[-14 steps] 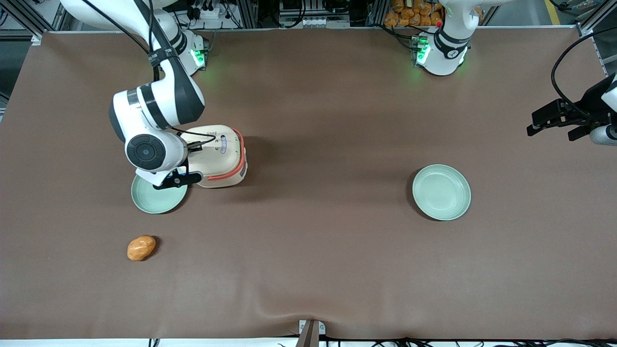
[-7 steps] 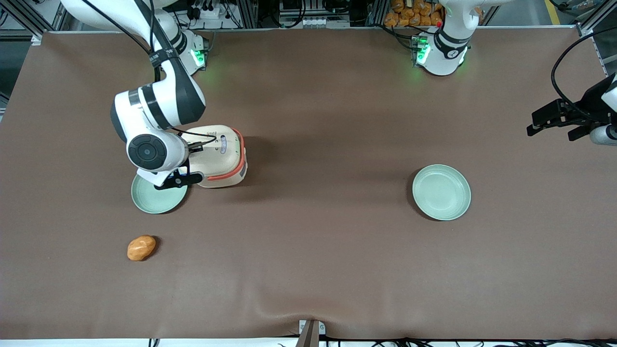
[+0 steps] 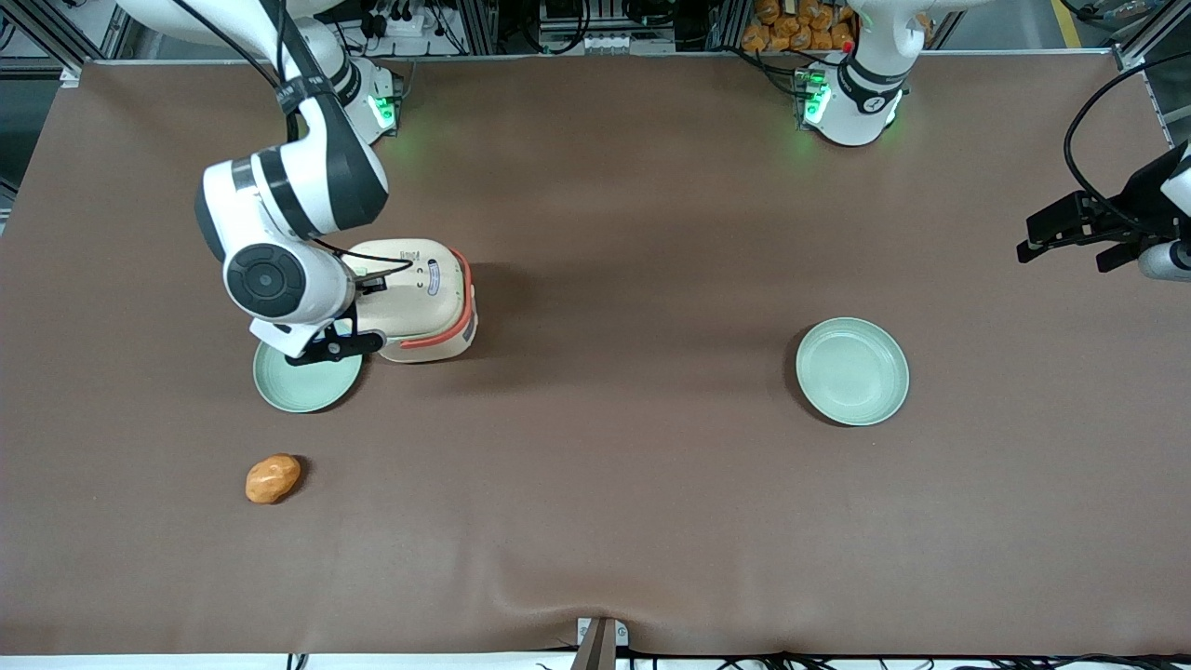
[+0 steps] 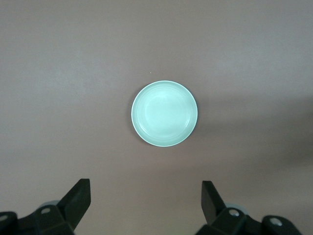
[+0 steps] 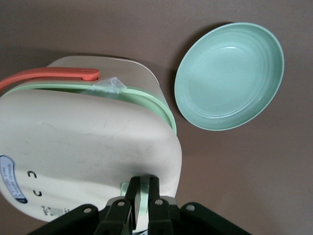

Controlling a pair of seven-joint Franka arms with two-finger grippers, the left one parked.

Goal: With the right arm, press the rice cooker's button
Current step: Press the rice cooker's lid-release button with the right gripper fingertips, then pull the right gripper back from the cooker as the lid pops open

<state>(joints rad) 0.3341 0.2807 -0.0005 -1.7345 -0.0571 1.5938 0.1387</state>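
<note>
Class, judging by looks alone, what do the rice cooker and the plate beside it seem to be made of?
Rice cooker: probably moulded plastic, smooth cream shell with soft sheen and faint scuffs. Plate: pale green, glossy, with concentric ridges; plastic or glazed ceramic, cannot tell. The hand, fingers together, hovers at the cooker's edge.

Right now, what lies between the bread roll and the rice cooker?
In the front view a green plate lies between roll and cooker; the tool hangs at the cooker.
</note>
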